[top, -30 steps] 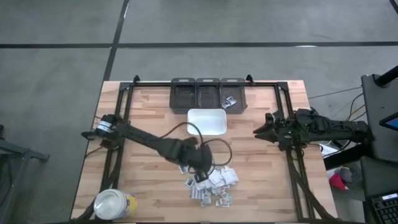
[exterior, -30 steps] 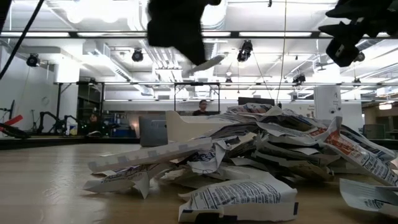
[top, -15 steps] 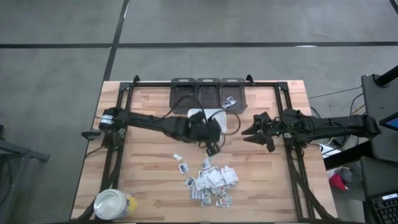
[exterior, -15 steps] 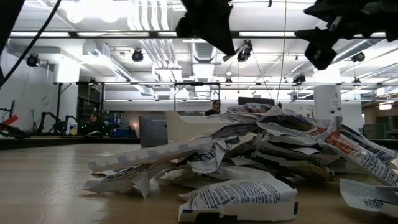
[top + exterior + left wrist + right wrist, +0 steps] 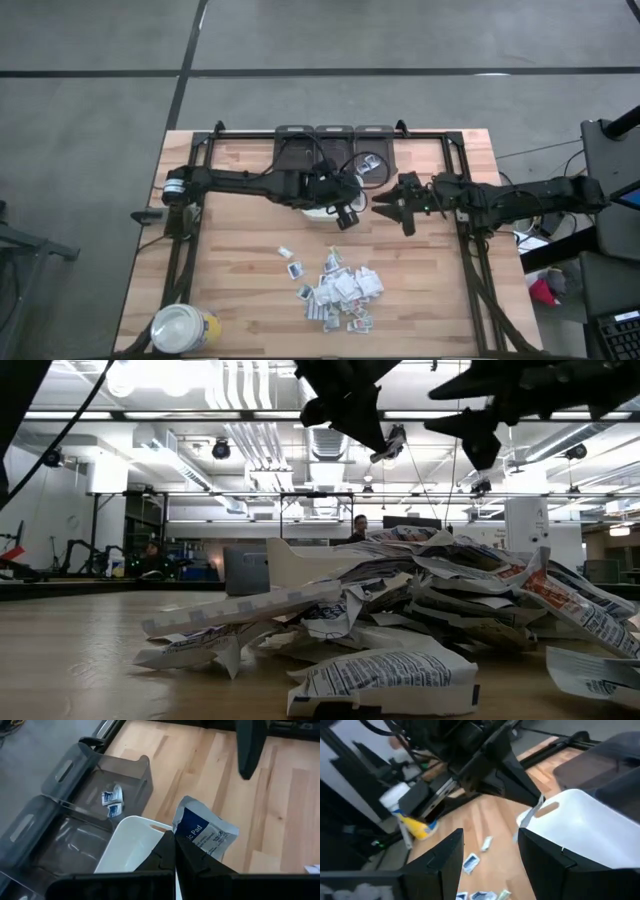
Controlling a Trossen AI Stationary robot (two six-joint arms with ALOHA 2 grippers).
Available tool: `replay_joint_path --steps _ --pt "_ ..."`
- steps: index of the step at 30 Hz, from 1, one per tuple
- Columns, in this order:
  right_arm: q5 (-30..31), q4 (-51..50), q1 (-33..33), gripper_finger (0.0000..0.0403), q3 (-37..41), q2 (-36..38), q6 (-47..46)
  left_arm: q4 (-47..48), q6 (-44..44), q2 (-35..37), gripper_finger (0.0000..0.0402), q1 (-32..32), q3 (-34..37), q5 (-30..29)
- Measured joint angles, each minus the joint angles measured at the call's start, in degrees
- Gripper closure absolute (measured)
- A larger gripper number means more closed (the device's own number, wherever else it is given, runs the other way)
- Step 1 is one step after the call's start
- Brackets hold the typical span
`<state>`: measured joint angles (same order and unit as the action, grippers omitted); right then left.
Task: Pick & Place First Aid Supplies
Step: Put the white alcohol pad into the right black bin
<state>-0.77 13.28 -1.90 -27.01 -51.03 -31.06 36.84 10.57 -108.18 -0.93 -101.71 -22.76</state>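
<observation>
The left gripper (image 5: 175,851) is pinched tight on one small white and blue paper packet (image 5: 205,831) with "Pad" printed on it. It holds the packet up in the air, over the near rim of the white rectangular plastic tray (image 5: 322,210). The tray sits near the far edge of the light wooden table (image 5: 240,270), just in front of a row of three dark see-through plastic bins (image 5: 335,148) that stand along that far edge. The bin at the right end (image 5: 107,780) has two small white and blue packets (image 5: 112,802) lying on its floor. The middle bin beside it looks bare.

The right gripper (image 5: 385,206) reaches in from the right edge of the table, up in the air, and stops just beside the left gripper. Its two dark fingers (image 5: 442,857) are partly open with nothing between them. They point at the tray and at the held packet.

Most of the packets lie in a loose pile of flat white paper sachets (image 5: 342,293) near the front edge of the table, about in the middle. Some have grey, green or red print. Two lone packets (image 5: 289,262) lie a little to the left of the pile, apart from it.

A round yellow jar with a white lid (image 5: 184,329) stands at the front left corner of the table, well apart from the pile.
</observation>
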Motion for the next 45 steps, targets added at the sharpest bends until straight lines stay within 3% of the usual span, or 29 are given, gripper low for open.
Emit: replay_joint_path --steps 7,16,20,35,39,45 --pt "4.3 -15.1 -1.2 0.0218 -9.4 -6.8 2.0 0.0 -1.6 0.0 0.0401 0.2 0.0 0.1" --pt "4.6 -18.5 -3.8 0.0218 -16.5 -12.0 5.6 0.0 -1.8 0.1 0.0401 0.2 0.0 0.2" --pt "4.6 -22.7 -4.9 0.0218 -17.5 -12.9 5.6 0.0 -1.8 0.3 0.0401 0.2 0.0 0.2" --pt "4.2 -22.3 -5.3 0.0220 -17.5 -12.8 5.6 -4.1 -3.3 0.5 0.0401 0.2 0.0 0.2" --pt "4.3 -22.3 -5.3 0.0242 -17.5 -12.8 5.6 -4.2 -3.2 0.5 0.0401 0.2 0.1 0.1" --pt "4.3 -22.4 -5.3 0.0313 -17.5 -12.8 5.8 -4.6 -3.2 0.5 0.0401 0.2 0.1 0.2"
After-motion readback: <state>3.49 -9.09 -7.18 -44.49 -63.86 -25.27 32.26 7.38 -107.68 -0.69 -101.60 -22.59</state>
